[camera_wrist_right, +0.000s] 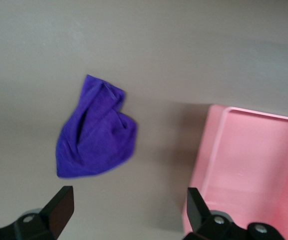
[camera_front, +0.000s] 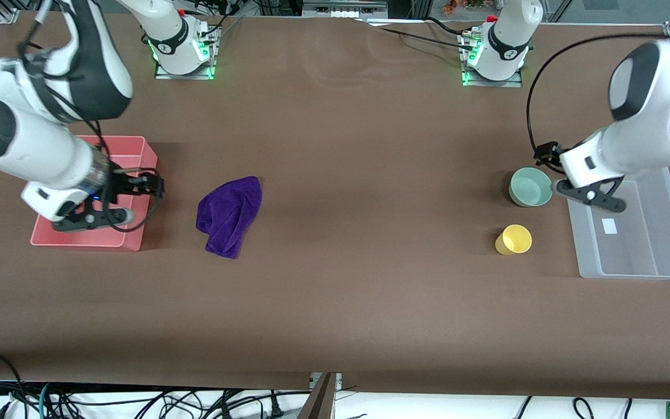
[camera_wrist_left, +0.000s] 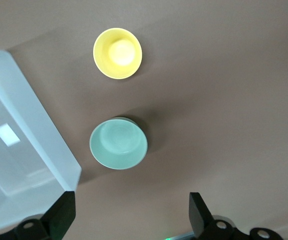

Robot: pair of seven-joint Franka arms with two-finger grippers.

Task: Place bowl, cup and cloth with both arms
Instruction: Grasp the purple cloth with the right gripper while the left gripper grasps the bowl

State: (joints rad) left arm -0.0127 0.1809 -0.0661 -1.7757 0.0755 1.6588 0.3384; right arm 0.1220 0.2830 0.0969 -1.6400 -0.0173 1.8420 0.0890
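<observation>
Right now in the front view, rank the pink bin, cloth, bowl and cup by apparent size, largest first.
1. pink bin, though the right pincer hangs over part of it
2. cloth
3. bowl
4. cup, only slightly smaller than the bowl

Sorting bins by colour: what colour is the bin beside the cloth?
Pink; the bin shows best in the right wrist view.
</observation>
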